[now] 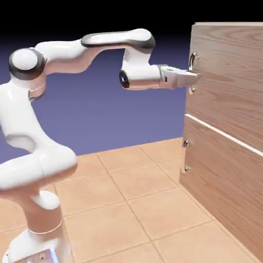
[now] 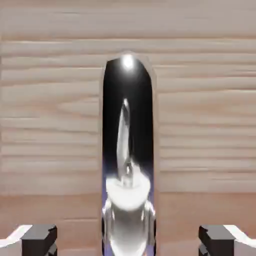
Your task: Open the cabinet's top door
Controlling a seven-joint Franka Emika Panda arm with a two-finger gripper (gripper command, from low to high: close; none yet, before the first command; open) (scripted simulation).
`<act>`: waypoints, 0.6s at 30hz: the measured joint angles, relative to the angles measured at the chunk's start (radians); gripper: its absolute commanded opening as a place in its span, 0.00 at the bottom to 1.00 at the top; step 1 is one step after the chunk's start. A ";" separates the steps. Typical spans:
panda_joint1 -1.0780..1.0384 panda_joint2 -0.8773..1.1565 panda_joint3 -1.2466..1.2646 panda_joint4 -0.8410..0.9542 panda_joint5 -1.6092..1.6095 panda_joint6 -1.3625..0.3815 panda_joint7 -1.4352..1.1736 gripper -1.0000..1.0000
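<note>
The cabinet (image 1: 226, 195) of light brown wood stands at the exterior view's right. Its top door (image 1: 231, 72) lies flush with the cabinet front and carries a slim silver bar handle (image 1: 192, 59) near its left edge. My gripper (image 1: 195, 77) reaches level to that handle, fingers on either side of it. In the hand view the shiny handle (image 2: 128, 150) stands upright in the middle against the wood of the top door (image 2: 50, 125). The grey fingertips (image 2: 37, 239) sit far out at both bottom corners, with wood showing between each and the bar, so my gripper (image 2: 127, 241) is open around the handle.
Below the top door is a second wood panel (image 1: 221, 169) with two small metal studs (image 1: 186, 144) on its left edge. A tan tiled floor (image 1: 128, 200) spreads in front of the cabinet. The white arm (image 1: 31, 154) rises from the lower left.
</note>
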 measured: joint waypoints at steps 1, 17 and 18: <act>0.036 0.013 -0.026 -0.022 0.000 -0.010 -0.019 0.00; 0.616 0.061 -0.498 -0.330 -0.179 -0.131 -0.073 0.00; 0.652 0.050 -0.530 -0.355 -0.209 -0.142 -0.055 0.00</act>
